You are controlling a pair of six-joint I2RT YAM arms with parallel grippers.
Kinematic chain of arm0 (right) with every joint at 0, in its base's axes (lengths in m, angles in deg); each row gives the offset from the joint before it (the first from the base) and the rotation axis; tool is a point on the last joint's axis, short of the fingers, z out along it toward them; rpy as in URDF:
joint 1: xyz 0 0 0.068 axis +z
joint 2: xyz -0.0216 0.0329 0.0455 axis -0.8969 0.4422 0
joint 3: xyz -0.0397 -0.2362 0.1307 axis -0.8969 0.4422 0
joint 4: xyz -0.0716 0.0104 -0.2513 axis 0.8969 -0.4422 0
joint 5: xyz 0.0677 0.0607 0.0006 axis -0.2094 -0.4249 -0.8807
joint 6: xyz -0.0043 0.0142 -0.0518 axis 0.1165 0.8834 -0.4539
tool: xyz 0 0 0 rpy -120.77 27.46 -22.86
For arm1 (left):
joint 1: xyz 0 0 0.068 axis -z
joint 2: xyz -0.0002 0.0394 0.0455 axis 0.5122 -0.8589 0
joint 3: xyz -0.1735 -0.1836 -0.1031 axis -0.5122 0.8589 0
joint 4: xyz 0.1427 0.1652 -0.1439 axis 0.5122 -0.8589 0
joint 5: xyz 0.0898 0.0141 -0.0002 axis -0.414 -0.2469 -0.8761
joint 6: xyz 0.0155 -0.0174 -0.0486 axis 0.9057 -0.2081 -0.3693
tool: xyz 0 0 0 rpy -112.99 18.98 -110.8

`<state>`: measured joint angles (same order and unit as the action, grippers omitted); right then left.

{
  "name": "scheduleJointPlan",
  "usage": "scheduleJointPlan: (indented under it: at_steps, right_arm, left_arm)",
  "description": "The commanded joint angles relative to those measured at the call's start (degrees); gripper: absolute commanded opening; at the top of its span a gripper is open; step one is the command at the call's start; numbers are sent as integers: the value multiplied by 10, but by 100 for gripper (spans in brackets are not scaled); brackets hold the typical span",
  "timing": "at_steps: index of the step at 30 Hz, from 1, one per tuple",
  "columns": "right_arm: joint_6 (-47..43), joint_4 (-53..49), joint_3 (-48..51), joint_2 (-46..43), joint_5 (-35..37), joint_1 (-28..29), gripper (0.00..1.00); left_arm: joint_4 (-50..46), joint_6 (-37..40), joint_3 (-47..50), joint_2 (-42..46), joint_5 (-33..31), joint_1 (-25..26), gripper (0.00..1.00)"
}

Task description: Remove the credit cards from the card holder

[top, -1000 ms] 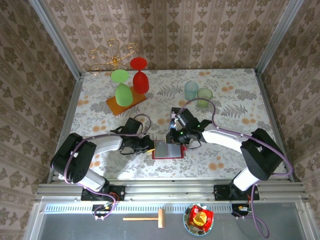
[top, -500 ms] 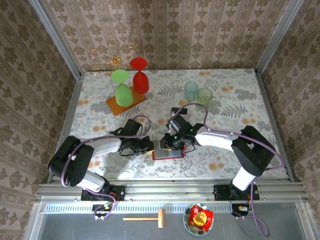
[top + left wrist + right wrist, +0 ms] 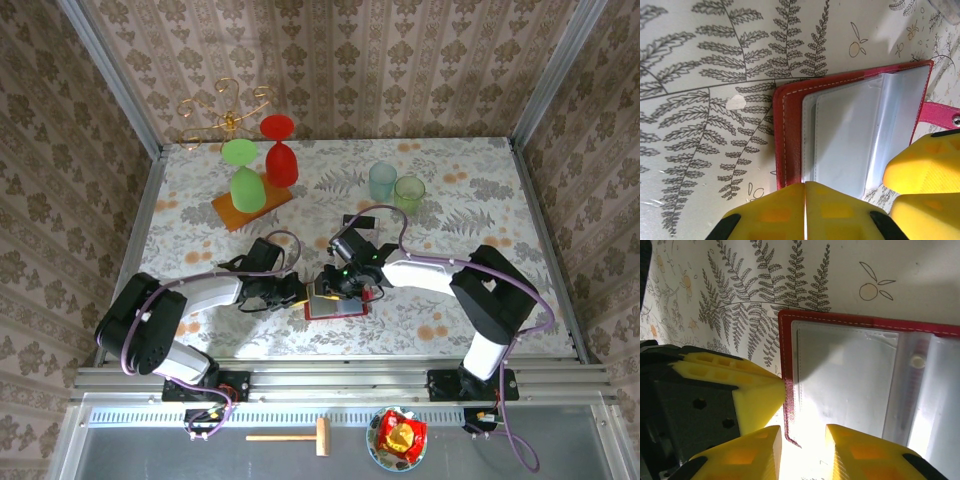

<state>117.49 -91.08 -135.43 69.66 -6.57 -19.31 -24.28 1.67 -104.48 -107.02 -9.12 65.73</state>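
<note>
between the two grippers: the card holder (image 3: 338, 301) lies opened flat on the fern-print tablecloth (image 3: 470, 170), red cover down and greyish clear pockets up.
left gripper (image 3: 805, 189): clenched, its yellow fingers pressed together with only a seam between them. the tips sit on the holder's edge nearest to it. whether they pinch the cover or just press on it cannot be told.
right gripper (image 3: 802, 434): released, jaws standing apart with a plain gap. the holder's red stitched corner shows in that gap.
gripper to gripper: close together. one left finger tip meets the holder's red border just to the left of the right gripper's fingers.
pockets (image 3: 850, 130): straight ahead of the left gripper, several pale sleeves layered one over another.
side tab (image 3: 941, 112): ahead and to the right of the left gripper, sticking out past the holder's edge, with a small metal snap on it.
credit cards: cannot be told apart from the pale sleeves.
well beyond the left gripper: a green goblet (image 3: 246, 188) and a red goblet (image 3: 281, 163), the green one on an orange board (image 3: 228, 212).
well beyond the right gripper: two pale tumblers (image 3: 382, 181) side by side.
</note>
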Motion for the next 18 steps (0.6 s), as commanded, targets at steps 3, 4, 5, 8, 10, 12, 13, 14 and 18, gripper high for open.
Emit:
scheduleJointPlan:
  at_steps: [3, 4, 5, 8, 10, 12, 13, 14, 18]
  right_arm:
    - [0, -22, -20, 16, 1, 5, 31]
    - [-1, -23, -21, 17, 0, 6, 31]
    - [-1, -24, -22, 19, 1, 5, 31]
    - [-3, -29, -24, 24, 3, 6, 32]
    - [-5, -33, -25, 28, 5, 6, 32]
    - [-6, -35, -25, 30, 8, 7, 32]
    - [-8, -36, -24, 32, 9, 7, 32]
    - [-9, -37, -25, 32, 11, 7, 33]
    - [-12, -45, -25, 39, 19, 7, 34]
  left_arm:
    - [-17, 11, 4, -15, -7, 2, 9]
    - [-17, 11, 3, -15, -7, 2, 9]
    - [-17, 11, 3, -17, -7, 2, 9]
    - [-20, 13, 3, -17, -10, 3, 9]
    - [-24, 17, 3, -17, -12, 2, 9]
    - [-27, 17, 4, -17, -14, 2, 9]
    - [-28, 17, 4, -17, -15, 3, 9]
    - [-28, 17, 5, -17, -16, 2, 9]
    - [-30, 18, 5, -17, -17, 2, 9]
